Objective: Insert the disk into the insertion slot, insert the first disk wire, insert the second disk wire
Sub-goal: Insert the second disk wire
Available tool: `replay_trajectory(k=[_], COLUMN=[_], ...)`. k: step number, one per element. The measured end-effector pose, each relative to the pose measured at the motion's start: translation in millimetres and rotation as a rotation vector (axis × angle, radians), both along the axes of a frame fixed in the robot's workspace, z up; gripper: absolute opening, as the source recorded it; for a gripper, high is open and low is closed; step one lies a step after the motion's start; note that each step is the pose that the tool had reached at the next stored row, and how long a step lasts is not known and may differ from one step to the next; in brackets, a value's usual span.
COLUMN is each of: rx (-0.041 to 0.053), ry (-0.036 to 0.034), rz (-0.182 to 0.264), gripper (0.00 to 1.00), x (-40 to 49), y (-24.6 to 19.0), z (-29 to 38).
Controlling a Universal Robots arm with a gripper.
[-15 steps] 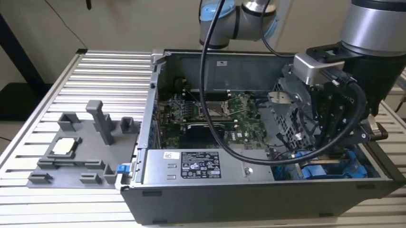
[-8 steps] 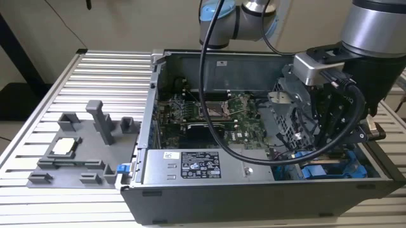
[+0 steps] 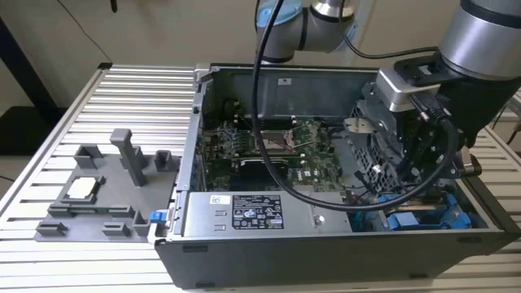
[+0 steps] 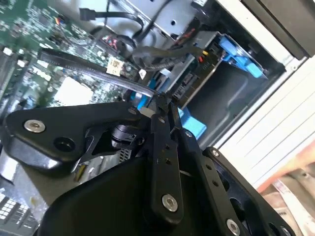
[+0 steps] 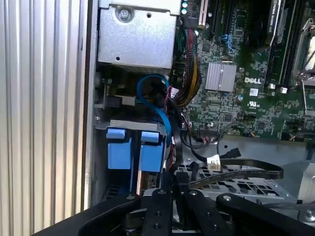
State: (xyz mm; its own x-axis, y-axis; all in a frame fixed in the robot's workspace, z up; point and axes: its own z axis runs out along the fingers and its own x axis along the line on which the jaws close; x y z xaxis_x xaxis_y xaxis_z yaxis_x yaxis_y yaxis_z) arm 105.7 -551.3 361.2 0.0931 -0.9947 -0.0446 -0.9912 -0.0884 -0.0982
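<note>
1. Worktop [image 3: 130, 91]: slatted metal, carrying the open computer case [image 3: 269, 256]. The claw is lowered into one end of the case, and the slats run on beyond the case wall nearest it.
2. Motherboard [image 5: 231, 98]: lies on the case floor, well apart from the claw tips, on the far side of the drive area.
3. Claw [image 4: 161, 104]: in both wrist views the fingertips are drawn together with no gap visible. The flat black cable is pinched between them.
4. Insertion slot [image 5: 129, 126]: grey metal bay just ahead of the claw tips, already occupied.
5. Disk [image 5: 151, 157]: judged to be the blue-framed unit nearest the claw. It is seated in the slot, with the other blue-framed drive [image 5: 119, 152] just beside it, farther from the claw.
   - Handling assessment: rigid, dense for its bulk, sensitive to knocks.
   - Recommended hold: the blue plastic frame edges or end tabs, never the label face or connector end.
6. Flat black cable [image 5: 246, 173]: runs up to the claw and is held between its fingertips.
   - Handling assessment: light, limp, springy.
   - Recommended hold: the hard plug body, not the lead.
</note>
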Motion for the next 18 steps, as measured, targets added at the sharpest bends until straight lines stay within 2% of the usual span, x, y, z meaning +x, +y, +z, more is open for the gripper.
replay_trajectory(k=[1, 2, 5, 7, 11, 15, 18], rx=[0.0074, 0.0099, 0.0111, 0.0111, 0.0109, 0.0115, 0.0126], ry=[-0.0001, 0.0, 0.0013, 0.0076, 0.0258, 0.0276, 0.0275], rz=[0.0, 0.0, 0.0, -0.001, -0.001, -0.017, -0.047], gripper=[0.16, 0.16, 0.16, 0.16, 0.16, 0.16, 0.16], x=[0.3, 0.4, 1.4, 3.1, 7.4, 7.8, 8.0], y=[-1.5, -3.3, -8.9, -11.5, -15.2, -16.9, -17.0], z=[0.0, 0.0, 0.0, 0.0, 0.0, -1.0, -3.0])
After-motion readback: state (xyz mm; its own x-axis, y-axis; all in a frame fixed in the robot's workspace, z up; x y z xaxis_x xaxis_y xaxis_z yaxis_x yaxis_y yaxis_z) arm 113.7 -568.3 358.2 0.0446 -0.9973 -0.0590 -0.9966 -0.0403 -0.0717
